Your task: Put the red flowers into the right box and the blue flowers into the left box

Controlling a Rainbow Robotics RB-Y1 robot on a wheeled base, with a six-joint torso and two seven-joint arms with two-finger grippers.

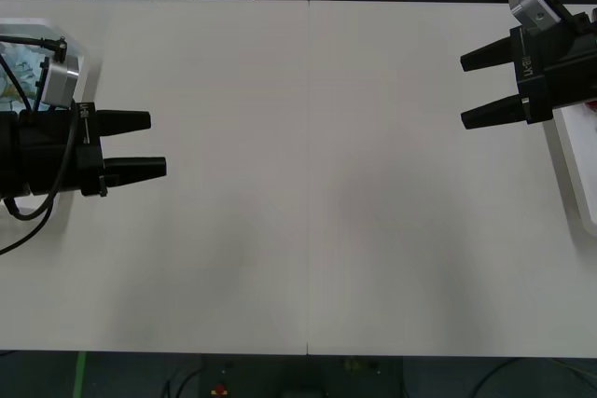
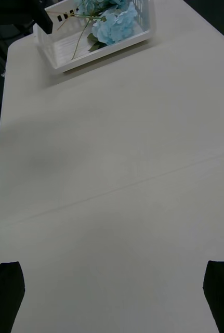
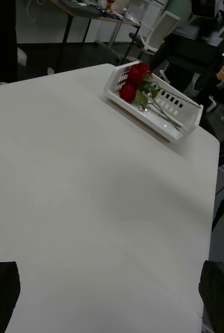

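Red flowers [image 3: 134, 83] boxed right [image 3: 166, 106], blue flowers [image 2: 112, 23] boxed left [image 2: 96, 44] (sorting apparently finished), hence both grippers [image 1: 135, 144] [image 1: 487, 88] spread, only the right one idle.

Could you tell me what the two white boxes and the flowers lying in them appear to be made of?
The white slotted left box and the white slotted right box look like moulded plastic: smooth walls with cut slots. The pale blue flowers and deep red flowers seem artificial, probably fabric petals on thin green stems, though that is uncertain.
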